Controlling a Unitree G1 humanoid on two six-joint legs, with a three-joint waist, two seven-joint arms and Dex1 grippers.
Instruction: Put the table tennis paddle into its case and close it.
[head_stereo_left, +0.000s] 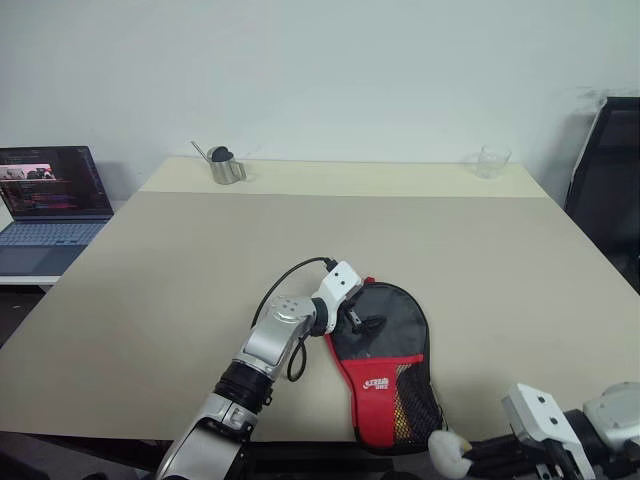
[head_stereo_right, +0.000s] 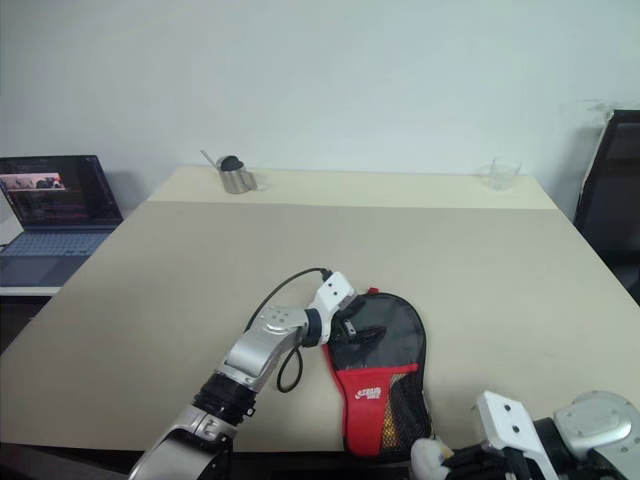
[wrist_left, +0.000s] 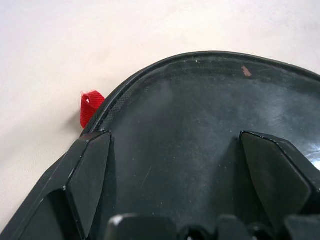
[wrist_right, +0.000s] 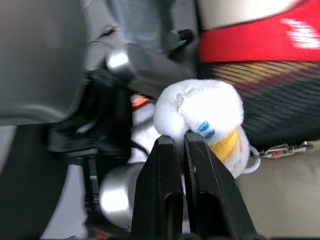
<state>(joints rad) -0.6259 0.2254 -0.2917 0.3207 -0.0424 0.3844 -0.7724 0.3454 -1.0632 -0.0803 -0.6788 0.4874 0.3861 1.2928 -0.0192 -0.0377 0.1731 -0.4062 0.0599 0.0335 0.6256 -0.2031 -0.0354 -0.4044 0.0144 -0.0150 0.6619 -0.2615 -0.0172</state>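
the left gripper (wrist_left: 175, 150) had its fingers (wrist_left: 87, 175) spread wide, resting over the black top of the case (head_stereo_left: 385, 365), and they closed on nothing. a small red loop (wrist_left: 89, 106) stuck out at the case's edge just beside one finger. the right gripper (wrist_right: 181, 142) had its fingers (wrist_right: 162, 180) pressed together, pinching a small white plush charm (wrist_right: 200, 117) with blue and yellow marks; a thin cord and metal clasp (wrist_right: 280, 149) ran from the charm toward the case, though where it joined was hard to make out. in the head views that gripper was partly cut off by the lower edge of the picture.

the case lay flat near the front edge of the worktop (head_stereo_left: 200, 280), black part farther away, red part and mesh pocket nearer, white logo showing. whether its zip was shut all round could not be told, and the table tennis paddle could not be made out.

at the far edge stood a metal cup (head_stereo_left: 226, 166) and a clear glass (head_stereo_left: 491, 161), well apart. a laptop (head_stereo_left: 50, 205) sat off to the left, cut by the picture's edge.
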